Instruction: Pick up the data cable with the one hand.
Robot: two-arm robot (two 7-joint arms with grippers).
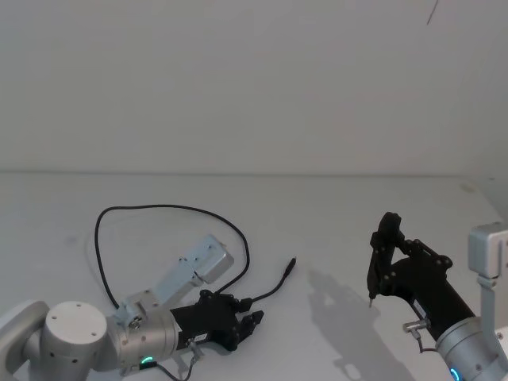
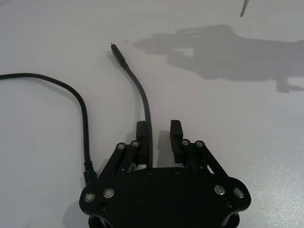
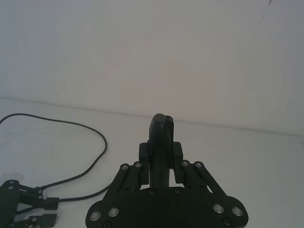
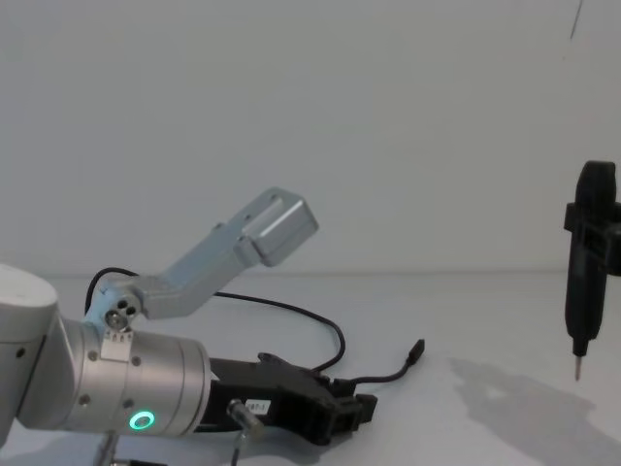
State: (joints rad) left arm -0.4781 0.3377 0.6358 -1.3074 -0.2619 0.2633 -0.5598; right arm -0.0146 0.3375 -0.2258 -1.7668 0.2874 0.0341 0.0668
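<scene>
1. The left gripper (image 2: pixel 159 129), a black plastic fork-jawed tool with a small white label, sits on a thick silver cylinder with a green glowing ring (image 4: pixel 143 419). It lies low over the white tabletop (image 1: pixel 357 214), at the near left of the head view.
2. Its jaws stand narrowly apart and are not clamped. In the left wrist view a bare gap shows between the two fingers (image 2: pixel 176 129).
3. The long thin black data cable (image 2: pixel 142 95) lies on the tabletop. One stretch runs in between the left gripper's fingers, right against one of them and clear of the other.
4. From the jaws this stretch curves forward to the cable's small black plug (image 2: pixel 116 52), which rests on the table just ahead of the gripper.
5. A second stretch passes beside the gripper's body. In the head view it sweeps out into a wide loop over the left half of the table, behind the left arm.
6. A pale grey metal bracket (image 4: pixel 262 228) rises at a slant from the left wrist, above the cable.
7. The right gripper (image 3: pixel 160 151), black with linked fingers, hangs above the right side of the table, well apart from the cable.
8. Its fingers are closed against a black pen-shaped tool (image 4: pixel 590 243) with a thin pale tip. The tool stands upright with the tip pointing down and clear of the tabletop, and its shadow falls on the table beneath.
</scene>
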